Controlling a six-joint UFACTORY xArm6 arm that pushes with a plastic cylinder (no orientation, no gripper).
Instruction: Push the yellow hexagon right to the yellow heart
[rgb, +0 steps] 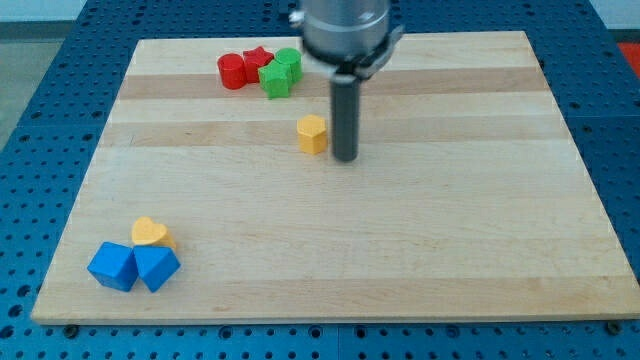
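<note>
The yellow hexagon (312, 133) sits on the wooden board, in the upper middle of the view. My tip (345, 157) rests on the board just to the hexagon's right, a small gap away, slightly lower in the view. The yellow heart (150, 232) lies far off at the lower left, touching the two blue blocks.
Two blue blocks (113, 265) (156, 267) sit side by side at the lower left. Near the top edge are a red cylinder (232, 71), a red star (258, 59) and two green blocks (276, 78) (289, 62) clustered together. The board's edges (560, 318) border a blue pegboard.
</note>
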